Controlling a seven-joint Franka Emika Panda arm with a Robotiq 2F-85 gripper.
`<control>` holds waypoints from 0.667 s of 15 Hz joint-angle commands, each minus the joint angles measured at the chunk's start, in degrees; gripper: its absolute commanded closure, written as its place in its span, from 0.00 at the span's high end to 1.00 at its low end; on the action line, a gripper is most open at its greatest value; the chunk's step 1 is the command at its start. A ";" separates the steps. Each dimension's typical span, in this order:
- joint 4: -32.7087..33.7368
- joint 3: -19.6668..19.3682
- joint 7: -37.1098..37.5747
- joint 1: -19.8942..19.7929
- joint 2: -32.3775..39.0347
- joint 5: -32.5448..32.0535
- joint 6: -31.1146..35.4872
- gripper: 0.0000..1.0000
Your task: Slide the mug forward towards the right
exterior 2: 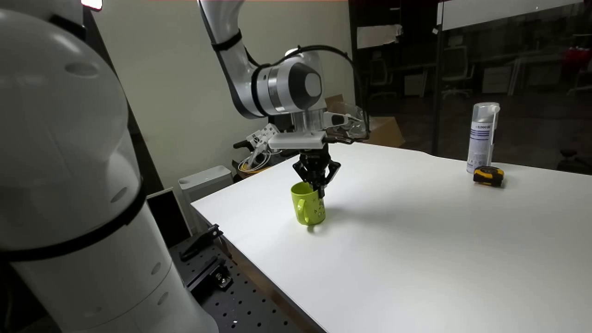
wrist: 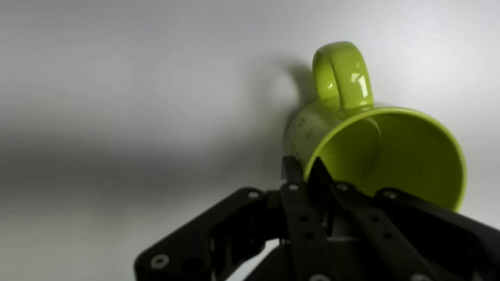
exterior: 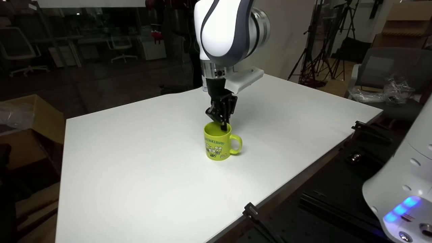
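Observation:
The lime-green mug stands upright on the white table in both exterior views [exterior: 212, 148] [exterior 2: 306, 208]. Its loop handle points right in an exterior view, and toward the robot base's side of the table in an exterior view. In the wrist view the mug [wrist: 414, 156] is at the right, its open mouth facing the camera. My gripper is at the mug's rim in both exterior views [exterior: 224, 127] [exterior 2: 320, 191]. In the wrist view its fingers [wrist: 304, 168] straddle the mug's wall, one inside and one outside, closed on the rim. The fingers hide part of the rim.
A spray can [exterior 2: 479, 138] and a yellow-black tape measure [exterior 2: 488, 176] stand near the table's far edge. Black clamps [exterior: 251, 212] sit at the table edge [exterior: 303, 173] by the robot base. A cardboard box [exterior: 47, 118] is beside the table.

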 commanded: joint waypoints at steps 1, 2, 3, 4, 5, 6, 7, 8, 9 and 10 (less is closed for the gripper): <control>-0.18 0.15 -0.98 0.12 0.03 0.23 1.11 0.03; 0.03 -0.09 -0.79 0.12 -0.05 0.26 0.04 0.10; 0.03 -0.07 -1.02 0.10 -0.04 0.26 0.10 0.10; 0.03 -0.06 -1.10 0.10 -0.04 0.26 0.12 0.10; 0.03 -0.06 -1.14 0.10 -0.04 0.26 0.13 0.10; 0.03 -0.06 -1.16 0.10 -0.04 0.26 0.14 0.10; 0.03 -0.06 -1.17 0.09 -0.04 0.25 0.15 0.10; -0.21 -0.09 -0.85 0.56 -0.20 -0.41 0.05 0.03; -0.07 0.17 -1.39 0.19 -0.13 0.31 0.08 0.03; 0.41 0.03 -1.32 -0.35 0.09 1.21 -0.17 0.03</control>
